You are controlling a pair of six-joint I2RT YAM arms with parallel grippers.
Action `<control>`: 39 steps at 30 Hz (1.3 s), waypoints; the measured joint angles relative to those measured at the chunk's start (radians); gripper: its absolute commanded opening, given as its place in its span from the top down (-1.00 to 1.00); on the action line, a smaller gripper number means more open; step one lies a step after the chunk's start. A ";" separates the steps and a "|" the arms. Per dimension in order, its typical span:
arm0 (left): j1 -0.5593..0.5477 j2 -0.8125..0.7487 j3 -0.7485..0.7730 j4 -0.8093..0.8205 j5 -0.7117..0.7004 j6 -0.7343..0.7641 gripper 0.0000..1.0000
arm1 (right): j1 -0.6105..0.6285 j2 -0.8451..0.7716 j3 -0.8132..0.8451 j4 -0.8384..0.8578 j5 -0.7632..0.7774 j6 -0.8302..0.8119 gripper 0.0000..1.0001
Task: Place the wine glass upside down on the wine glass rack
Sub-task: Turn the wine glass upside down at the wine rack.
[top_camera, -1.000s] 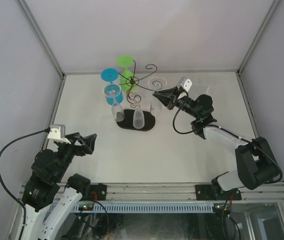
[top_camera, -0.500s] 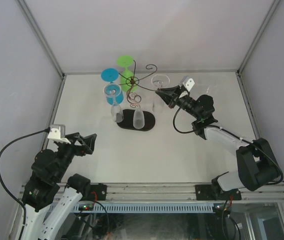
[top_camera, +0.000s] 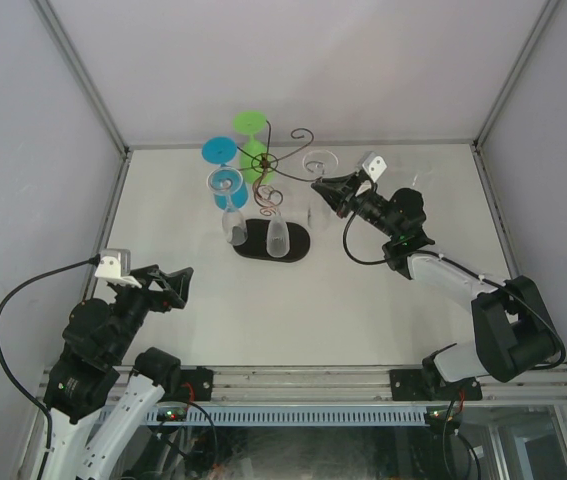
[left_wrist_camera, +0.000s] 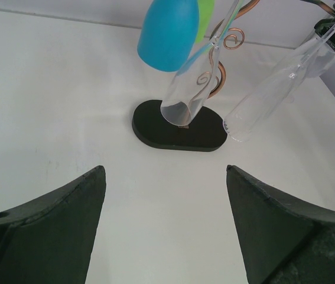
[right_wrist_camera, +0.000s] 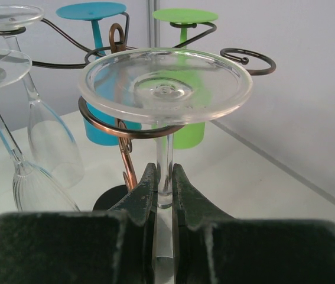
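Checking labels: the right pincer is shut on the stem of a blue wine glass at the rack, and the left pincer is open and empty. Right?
Not blue: the right wrist view shows the right pincer shut on the stem of a clear wine glass at the rack. The left pincer is open and empty, as stated.
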 measured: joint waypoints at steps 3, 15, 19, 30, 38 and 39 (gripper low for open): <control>0.000 0.000 0.000 0.000 0.000 0.000 -0.71 | 0.000 0.000 0.000 -0.023 0.004 -0.005 0.98; 0.000 0.000 0.000 0.000 0.000 0.000 -0.71 | 0.021 0.008 0.053 -0.154 0.026 -0.067 0.73; 0.000 0.000 0.000 0.000 0.000 0.000 -0.71 | 0.026 0.010 0.055 -0.158 0.034 -0.074 0.59; 0.000 0.000 0.000 0.000 0.000 0.000 -0.72 | 0.027 0.008 0.056 -0.198 0.042 -0.106 0.16; 0.000 0.000 0.000 0.000 0.000 0.000 -0.71 | 0.027 -0.085 0.056 -0.312 0.039 -0.146 0.02; 0.000 0.000 0.000 0.000 0.000 0.000 -0.71 | 0.027 -0.103 0.055 -0.319 0.041 -0.151 0.02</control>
